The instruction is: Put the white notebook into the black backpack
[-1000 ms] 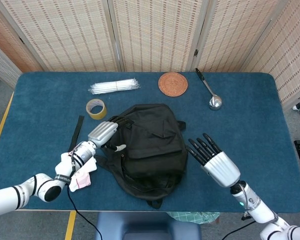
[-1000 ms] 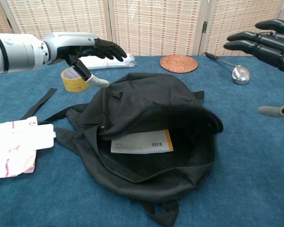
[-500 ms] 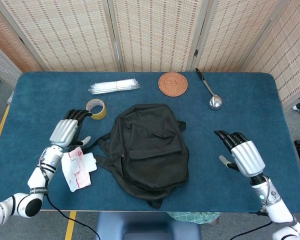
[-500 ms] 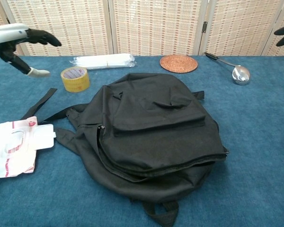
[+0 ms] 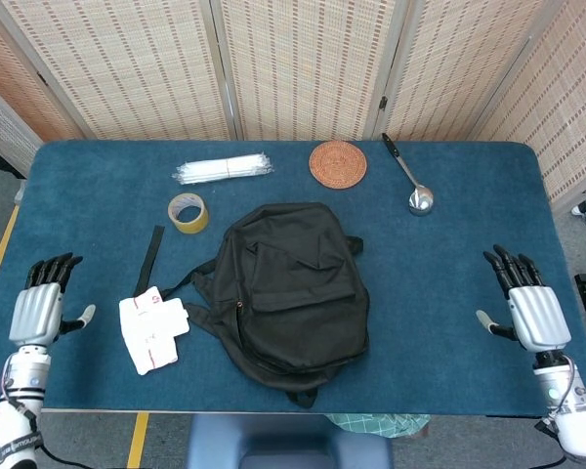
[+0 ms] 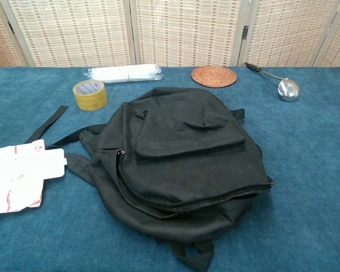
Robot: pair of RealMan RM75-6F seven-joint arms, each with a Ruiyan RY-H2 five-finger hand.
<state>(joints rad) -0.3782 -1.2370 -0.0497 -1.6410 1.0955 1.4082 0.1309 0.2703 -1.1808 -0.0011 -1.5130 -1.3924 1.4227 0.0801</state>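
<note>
The black backpack (image 5: 288,288) lies flat in the middle of the blue table, its flap down and its mouth closed (image 6: 187,153). No white notebook shows in either view; the bag's inside is hidden. My left hand (image 5: 39,313) hovers at the table's left edge, fingers apart and holding nothing. At the right edge my right hand (image 5: 527,308) is the same, fingers spread and empty. Both hands are far from the backpack, and the chest view shows neither.
A white packet with red print (image 5: 151,329) lies left of the backpack, beside a loose black strap (image 5: 151,256). Behind are a tape roll (image 5: 188,212), a bundle in clear plastic (image 5: 223,169), a woven coaster (image 5: 338,163) and a metal spoon (image 5: 410,181).
Both hands have pulled away from the backpack out to the table's side edges. The bag's mouth, open a second ago with a white notebook inside, has dropped closed.
</note>
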